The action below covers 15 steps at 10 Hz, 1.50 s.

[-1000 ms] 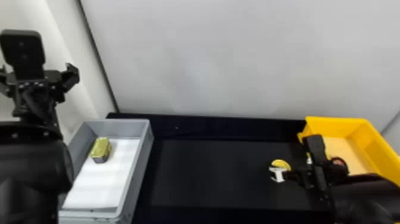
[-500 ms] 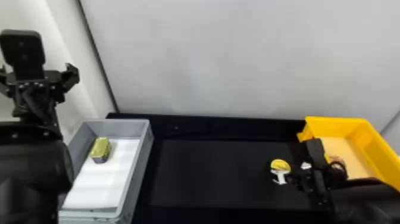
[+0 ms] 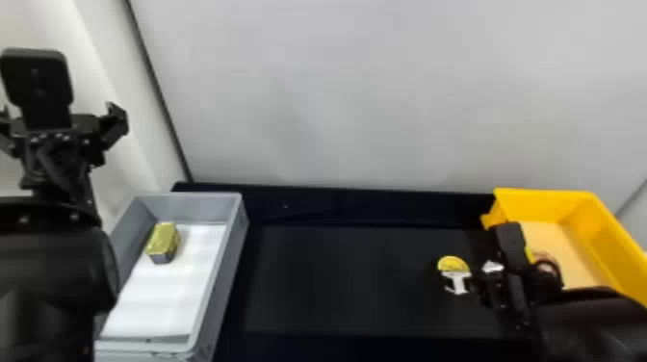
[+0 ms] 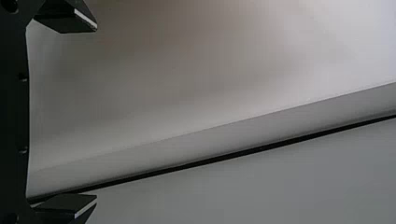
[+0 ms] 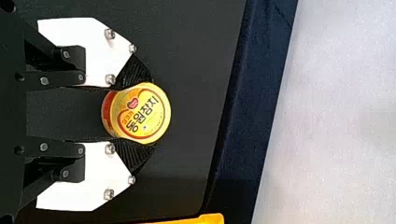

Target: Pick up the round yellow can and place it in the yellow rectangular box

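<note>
Round yellow can, printed end clear in R wrist view, pt.-hidden in head view, clamped by R gripper; L gripper spread.

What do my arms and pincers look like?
The left arm and right arm are black. The right pincer has white angular plates, metallic screws and ribbed black pads. The left pincer is black, a pale strip edging each finger.
</note>
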Each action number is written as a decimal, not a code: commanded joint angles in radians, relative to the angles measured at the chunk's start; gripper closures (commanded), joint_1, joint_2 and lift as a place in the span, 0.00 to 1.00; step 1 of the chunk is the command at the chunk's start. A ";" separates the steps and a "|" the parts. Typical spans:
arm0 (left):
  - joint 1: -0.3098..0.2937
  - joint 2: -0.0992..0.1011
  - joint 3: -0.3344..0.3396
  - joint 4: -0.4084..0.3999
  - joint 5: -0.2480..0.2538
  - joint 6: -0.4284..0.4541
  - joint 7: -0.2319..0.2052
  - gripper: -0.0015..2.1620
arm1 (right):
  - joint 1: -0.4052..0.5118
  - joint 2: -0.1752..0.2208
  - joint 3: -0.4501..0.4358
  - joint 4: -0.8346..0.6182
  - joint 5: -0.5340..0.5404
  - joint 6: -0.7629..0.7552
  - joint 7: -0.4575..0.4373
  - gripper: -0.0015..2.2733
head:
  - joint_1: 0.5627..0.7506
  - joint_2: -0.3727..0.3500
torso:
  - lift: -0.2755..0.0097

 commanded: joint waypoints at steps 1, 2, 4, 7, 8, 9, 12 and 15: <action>0.000 -0.003 0.002 0.000 0.000 0.000 0.000 0.00 | 0.013 -0.002 0.001 -0.131 -0.001 0.045 -0.010 0.35 | 0.70 0.53 | 0.75; 0.000 -0.003 0.000 0.000 0.000 0.000 0.000 0.00 | 0.016 -0.003 0.007 -0.220 0.000 0.096 -0.035 0.35 | 0.70 0.53 | 0.75; 0.000 -0.003 0.000 0.002 0.000 0.002 0.001 0.00 | 0.016 -0.003 0.030 -0.372 0.034 0.189 -0.073 0.35 | 0.70 0.53 | 0.75; -0.003 -0.003 -0.002 0.005 0.000 0.000 0.000 0.00 | 0.002 -0.002 0.036 -0.535 0.106 0.289 -0.095 0.35 | 0.70 0.53 | 0.75; -0.003 -0.003 -0.002 0.005 0.000 0.000 0.000 0.00 | 0.002 -0.003 0.030 -0.572 0.169 0.306 -0.095 0.35 | 0.70 0.53 | 0.75; -0.003 -0.003 0.000 0.005 0.000 0.000 0.000 0.00 | 0.004 -0.003 -0.002 -0.579 0.200 0.307 -0.091 0.35 | 0.70 0.53 | 0.75; -0.003 -0.003 0.000 0.005 0.000 -0.002 0.000 0.00 | 0.013 -0.008 -0.151 -0.578 0.201 0.298 -0.075 0.35 | 0.70 0.53 | 0.75; -0.003 -0.003 -0.002 0.005 0.000 -0.003 0.000 0.00 | 0.044 -0.011 -0.254 -0.553 0.203 0.284 -0.079 0.35 | 0.70 0.53 | 0.75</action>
